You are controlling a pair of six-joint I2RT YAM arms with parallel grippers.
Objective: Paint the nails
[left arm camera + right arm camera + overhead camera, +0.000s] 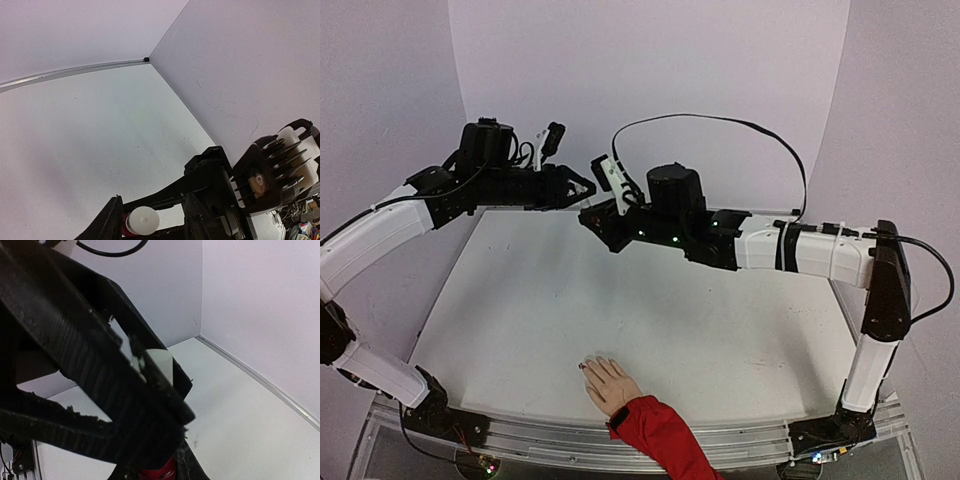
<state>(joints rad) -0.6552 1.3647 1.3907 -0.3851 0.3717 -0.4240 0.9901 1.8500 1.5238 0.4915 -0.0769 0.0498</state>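
Note:
The beige mannequin hand point(610, 383) with a red sleeve point(655, 430) lies palm down at the table's near edge. Its nails point(588, 366) are tiny, and one looks dark red. Both grippers meet high over the far side of the table. My right gripper point(597, 218) point(167, 445) is shut on the dark-red polish bottle point(157, 473). My left gripper point(582, 190) point(152, 222) is open, its fingers either side of the bottle's white cap point(143, 219). The cap lies against the left finger, with a gap to the right one. The bottle is hidden in the top view.
White walls close the table at the back and both sides, meeting in a corner point(146, 59). A black cable point(720, 120) loops above the right arm. An aluminium rail point(740, 440) runs along the near edge beside the sleeve.

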